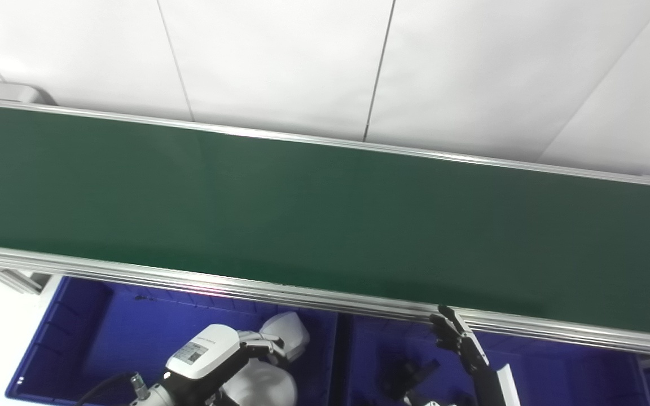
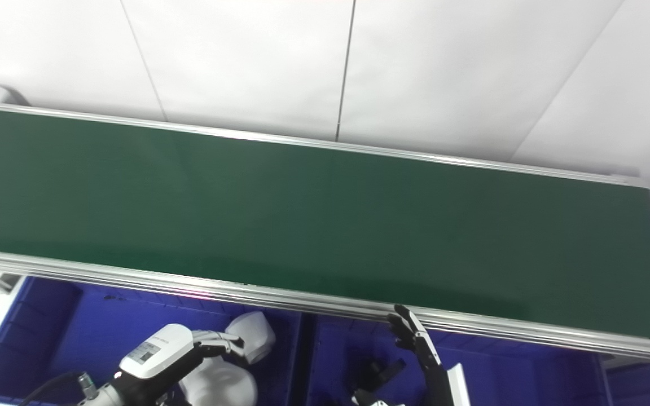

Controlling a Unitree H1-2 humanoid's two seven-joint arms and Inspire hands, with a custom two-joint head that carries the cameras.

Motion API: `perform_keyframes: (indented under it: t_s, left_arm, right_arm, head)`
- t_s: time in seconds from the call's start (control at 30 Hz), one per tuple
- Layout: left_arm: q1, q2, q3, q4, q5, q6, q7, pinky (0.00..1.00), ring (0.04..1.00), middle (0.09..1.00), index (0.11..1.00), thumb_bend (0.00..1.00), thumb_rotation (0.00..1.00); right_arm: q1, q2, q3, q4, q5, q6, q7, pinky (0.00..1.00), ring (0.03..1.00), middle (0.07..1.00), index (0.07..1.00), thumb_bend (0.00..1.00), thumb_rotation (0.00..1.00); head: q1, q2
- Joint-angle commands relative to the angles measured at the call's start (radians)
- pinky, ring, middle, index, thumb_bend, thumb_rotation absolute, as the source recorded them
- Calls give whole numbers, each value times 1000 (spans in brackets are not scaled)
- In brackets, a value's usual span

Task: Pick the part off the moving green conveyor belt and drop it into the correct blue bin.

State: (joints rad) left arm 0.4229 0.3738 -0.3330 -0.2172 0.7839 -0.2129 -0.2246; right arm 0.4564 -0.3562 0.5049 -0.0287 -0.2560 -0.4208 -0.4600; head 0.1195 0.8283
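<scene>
White panels back the green belt (image 1: 325, 220); left hand (image 1: 257, 343) grips a white part (image 1: 290, 332), right hand (image 1: 460, 338) splayed, frame-cropped.

Matt green conveyor belt (image 1: 325, 225), brushed metal rails (image 1: 302, 293), glossy blue plastic bins (image 1: 93, 332).

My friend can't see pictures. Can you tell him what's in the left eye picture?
The robot's left hand holds a white part over the left blue bin, near another white part. The green conveyor belt above carries nothing, and the right hand is raised by its near edge.
</scene>
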Motion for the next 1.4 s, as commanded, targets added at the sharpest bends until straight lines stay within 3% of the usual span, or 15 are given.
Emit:
perform_keyframes:
  t_s: [0.0, 0.1, 0.2, 0.33, 0.4, 0.6, 0.77, 0.83, 0.87, 1.0, 1.1, 1.23, 1.37]
  left_arm:
    - [4, -18, -10, -47, 10, 33, -12, 723, 809, 870, 856, 691, 570]
    - [2, -45, -16, -45, -35, 43, -6, 699, 800, 867, 850, 699, 541]
    - [2, -79, -6, -23, -163, 32, -5, 683, 808, 877, 859, 763, 551]
    - [-5, -102, 4, 21, -411, -42, -16, 750, 851, 891, 870, 810, 512]
    - [-12, -107, 4, 45, -473, -89, -9, 777, 854, 882, 868, 826, 489]
    - [-28, -118, 12, 104, -553, -159, -2, 801, 851, 871, 848, 843, 427]
    - [-48, -122, 29, 135, -642, -183, -16, 802, 857, 885, 872, 840, 400]
    - [-61, -120, 37, 154, -679, -200, -22, 809, 863, 894, 878, 833, 389]
    - [-70, -117, 42, 159, -698, -203, -27, 818, 870, 900, 883, 829, 378]
    - [-100, -106, 63, 160, -755, -198, -39, 843, 886, 914, 900, 825, 363]
    - [-117, -100, 79, 164, -778, -196, -47, 830, 872, 905, 897, 827, 365]
    - [-126, -90, 97, 169, -820, -176, -67, 834, 883, 911, 900, 832, 343]
    - [-124, -79, 114, 171, -854, -177, -90, 834, 880, 909, 901, 836, 325]
  right_arm:
    - [9, -16, 3, -20, 1, -49, -36, 752, 811, 833, 902, 862, 541]
    - [11, -30, 7, -18, 17, -49, -42, 757, 810, 832, 902, 866, 540]
    - [10, -45, 11, -14, 17, -49, -58, 748, 805, 831, 899, 880, 553]
    - [4, -69, 22, -9, 18, -49, -73, 748, 804, 833, 901, 873, 553]
    - [3, -76, 24, -9, 22, -49, -71, 746, 804, 832, 900, 879, 550]
    - [6, -85, 26, -7, -7, -49, -90, 725, 773, 821, 884, 890, 560]
    - [10, -79, 34, -29, 6, -49, -70, 721, 783, 825, 867, 901, 542]
    - [14, -70, 31, -41, 11, -49, -51, 726, 790, 833, 869, 906, 537]
    - [14, -64, 27, -51, 13, -49, -38, 736, 801, 841, 876, 903, 529]
    - [16, -21, -6, -92, -1, -41, 39, 772, 839, 867, 909, 884, 533]
    - [19, 25, -43, -140, -37, 31, 106, 763, 839, 868, 915, 896, 570]
    - [20, 84, -77, -176, -61, 97, 186, 751, 839, 871, 919, 917, 562]
    - [28, 124, -102, -186, -90, 117, 244, 757, 847, 885, 930, 907, 564]
  head:
    - [11, 3]
    - [26, 3]
    - [50, 3]
    - [54, 3]
    - [45, 4]
    - [-22, 4]
    - [-125, 24]
    - [-169, 49]
    - [-199, 83]
    - [-258, 129]
    - [-296, 154]
    - [-325, 155]
    - [-338, 144]
